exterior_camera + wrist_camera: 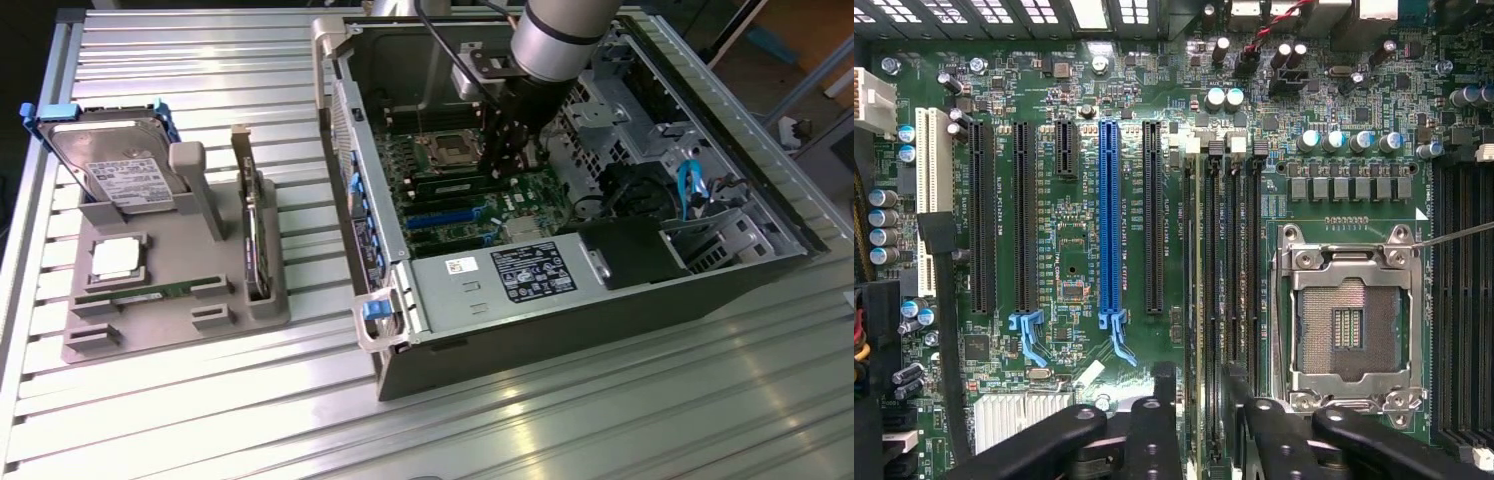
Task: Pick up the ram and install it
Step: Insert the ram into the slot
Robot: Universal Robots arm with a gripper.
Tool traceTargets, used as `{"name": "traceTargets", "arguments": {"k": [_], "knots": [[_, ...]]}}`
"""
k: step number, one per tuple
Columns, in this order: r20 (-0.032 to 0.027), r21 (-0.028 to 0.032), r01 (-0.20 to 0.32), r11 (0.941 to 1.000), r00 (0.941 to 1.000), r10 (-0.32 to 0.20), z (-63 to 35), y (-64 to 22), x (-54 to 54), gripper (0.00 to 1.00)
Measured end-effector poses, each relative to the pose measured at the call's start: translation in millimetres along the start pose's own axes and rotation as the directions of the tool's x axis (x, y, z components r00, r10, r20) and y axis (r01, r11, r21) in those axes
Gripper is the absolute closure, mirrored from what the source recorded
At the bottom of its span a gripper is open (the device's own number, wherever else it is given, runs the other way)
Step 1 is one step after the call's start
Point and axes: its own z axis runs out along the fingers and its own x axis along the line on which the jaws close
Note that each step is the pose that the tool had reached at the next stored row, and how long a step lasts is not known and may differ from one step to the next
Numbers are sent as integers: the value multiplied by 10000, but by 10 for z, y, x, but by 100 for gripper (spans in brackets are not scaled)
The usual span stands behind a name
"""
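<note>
Inside the computer case [574, 340], the end effector [1202, 375] stands spread astride the ram [1195, 280]. The ram appears slotted and the release step is in hand. Any retreat calls for a straight lift.

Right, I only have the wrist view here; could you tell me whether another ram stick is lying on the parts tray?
Observer: Yes, one ram stick lies flat in the grey tray, at the exterior view's left of the computer case.
Operator: Thank you. What else does the tray hold?
Observer: A hard drive stands upright at its far end, with a silver processor lying flat in front of it.
Operator: And the arm?
Observer: The arm reaches down into the open case from above.
</note>
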Motion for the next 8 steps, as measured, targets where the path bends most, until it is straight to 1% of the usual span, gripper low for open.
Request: {"name": "traceTargets", "arguments": {"k": [6,8], "knots": [[0,0,0,10000,10000,0,-4,0,0,68],[-2,0,0,10000,10000,0,-40,1,-1,68]]}}
